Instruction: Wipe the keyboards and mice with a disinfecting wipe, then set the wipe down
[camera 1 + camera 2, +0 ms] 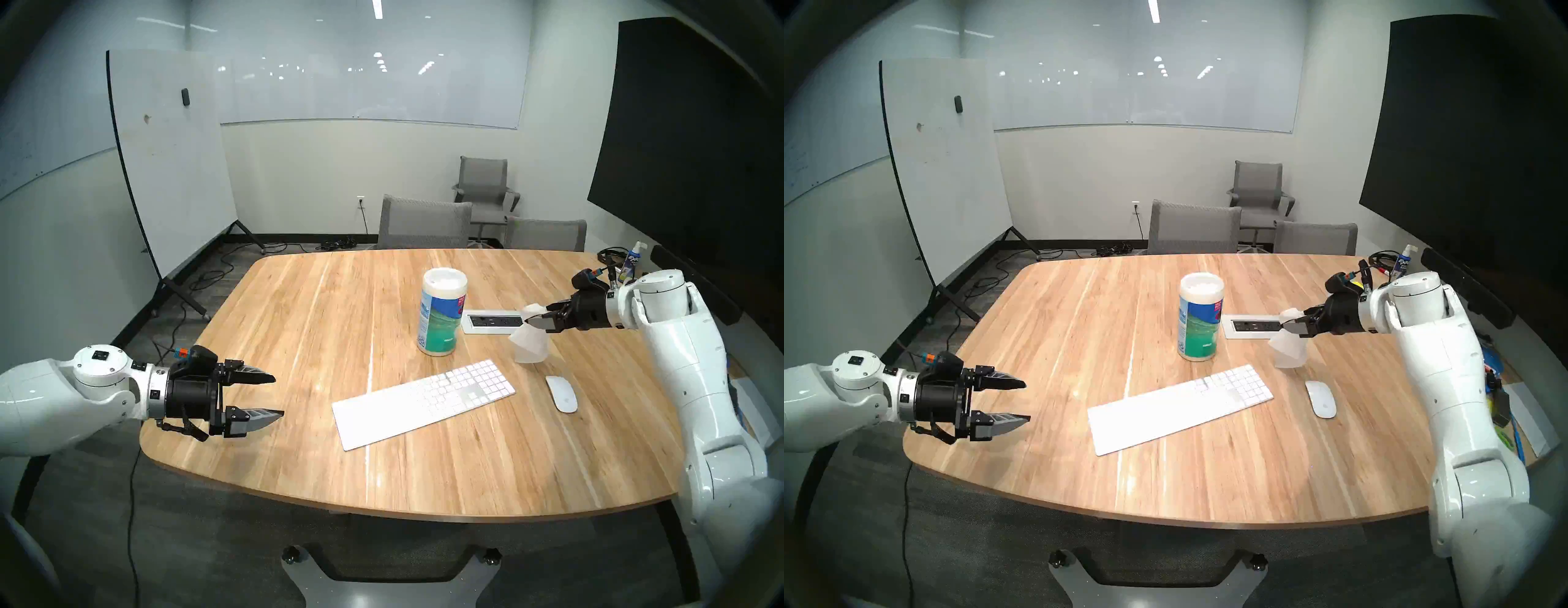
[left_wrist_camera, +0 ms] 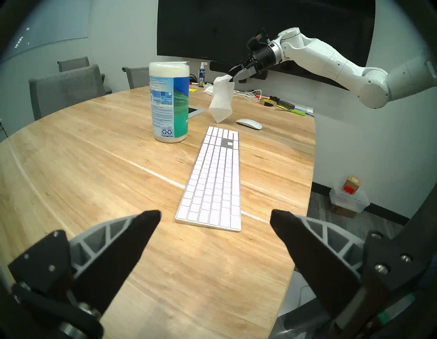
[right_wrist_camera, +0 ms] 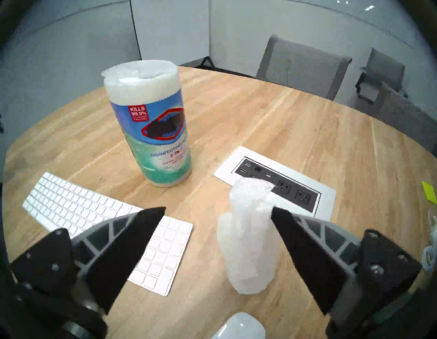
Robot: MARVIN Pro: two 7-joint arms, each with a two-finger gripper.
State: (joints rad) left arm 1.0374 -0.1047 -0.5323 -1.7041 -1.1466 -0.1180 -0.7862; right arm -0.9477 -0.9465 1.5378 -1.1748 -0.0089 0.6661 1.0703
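A slim white keyboard (image 1: pixel 424 403) lies at an angle on the wooden table (image 1: pixel 297 322), with a white oval mouse (image 1: pixel 561 393) to its right. Above the mouse my right gripper (image 1: pixel 539 315) is open; in the right wrist view its jaws stand wide apart (image 3: pixel 217 209). A white wipe (image 1: pixel 530 344) dangles from one fingertip (image 3: pixel 283 220), clinging to it and hanging free above the table. My left gripper (image 1: pixel 279 395) hovers open and empty over the table's left edge, pointing at the keyboard's near end (image 2: pixel 212 184).
A wipes canister (image 1: pixel 441 314) stands behind the keyboard. A recessed power outlet panel (image 1: pixel 494 321) sits just beyond the wipe. Cables, a spray bottle (image 1: pixel 632 261) and tools clutter the far right edge. Grey chairs (image 1: pixel 424 223) line the far side.
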